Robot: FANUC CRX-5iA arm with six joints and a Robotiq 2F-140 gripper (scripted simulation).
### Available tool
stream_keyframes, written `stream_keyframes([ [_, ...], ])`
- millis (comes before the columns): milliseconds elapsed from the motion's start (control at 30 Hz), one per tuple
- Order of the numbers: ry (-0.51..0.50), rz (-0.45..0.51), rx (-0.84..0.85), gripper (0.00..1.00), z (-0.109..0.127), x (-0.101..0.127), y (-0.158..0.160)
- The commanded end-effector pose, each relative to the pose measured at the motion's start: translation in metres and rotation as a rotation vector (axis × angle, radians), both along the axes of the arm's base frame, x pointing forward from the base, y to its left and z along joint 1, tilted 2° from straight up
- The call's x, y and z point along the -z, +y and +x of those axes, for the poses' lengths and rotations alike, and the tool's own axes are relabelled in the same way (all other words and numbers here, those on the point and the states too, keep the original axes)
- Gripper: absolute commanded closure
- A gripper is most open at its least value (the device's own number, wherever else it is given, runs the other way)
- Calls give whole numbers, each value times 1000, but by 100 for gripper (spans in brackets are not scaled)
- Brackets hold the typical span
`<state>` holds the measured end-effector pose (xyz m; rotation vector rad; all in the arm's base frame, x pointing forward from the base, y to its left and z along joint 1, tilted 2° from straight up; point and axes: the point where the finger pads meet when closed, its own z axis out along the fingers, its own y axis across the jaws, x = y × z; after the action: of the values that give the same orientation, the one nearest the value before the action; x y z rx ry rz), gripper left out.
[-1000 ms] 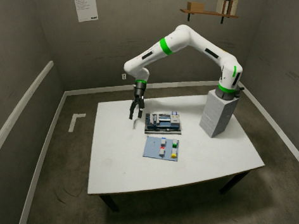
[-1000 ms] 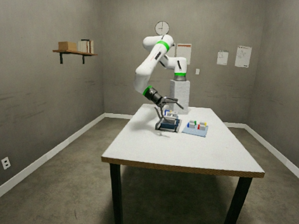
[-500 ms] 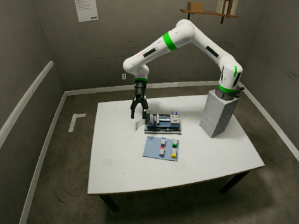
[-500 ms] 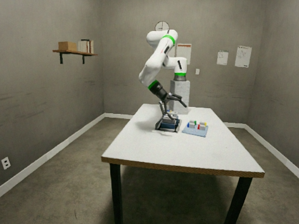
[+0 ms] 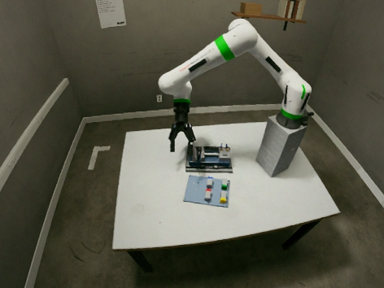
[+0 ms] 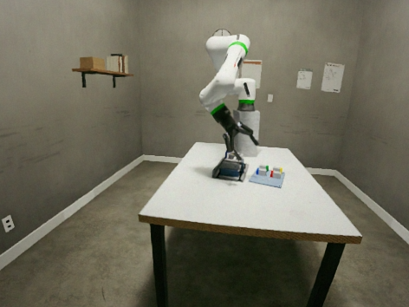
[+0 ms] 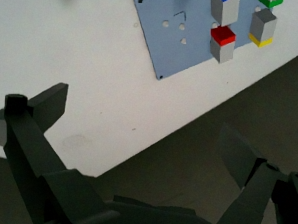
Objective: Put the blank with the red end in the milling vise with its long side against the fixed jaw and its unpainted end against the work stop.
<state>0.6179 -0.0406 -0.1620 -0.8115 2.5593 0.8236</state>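
The blank with the red end [image 5: 207,194] stands on the blue plate [image 5: 204,191] in front of the milling vise [image 5: 209,158]. It also shows in the wrist view [image 7: 222,43] and in the exterior view [image 6: 273,174]. Blanks with a blue end [image 5: 210,181], a green end [image 5: 224,184] and a yellow end [image 5: 223,198] stand on the same plate. My gripper [image 5: 181,140] hangs open and empty above the table, just beside the vise's left end and well above the plate. In the wrist view its wide fingers frame the table edge, with the plate [image 7: 193,23] at the top right.
The arm's grey pedestal [image 5: 281,144] stands at the table's back right. The vise [image 6: 230,169] and the plate [image 6: 267,177] sit near the table's middle. A wall shelf [image 6: 101,69] with boxes is far from the table.
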Motion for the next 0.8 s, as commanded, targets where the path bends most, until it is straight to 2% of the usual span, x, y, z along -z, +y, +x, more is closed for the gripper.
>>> stream_keyframes([
  [0, -3, -23, -15, 0, -2, -3, 3],
  [500, -17, -190, -152, 0, -24, -18, 25],
  [600, -18, -189, -155, 0, -24, -18, 25],
  [767, -23, -249, -202, 0, -32, -23, 33],
])
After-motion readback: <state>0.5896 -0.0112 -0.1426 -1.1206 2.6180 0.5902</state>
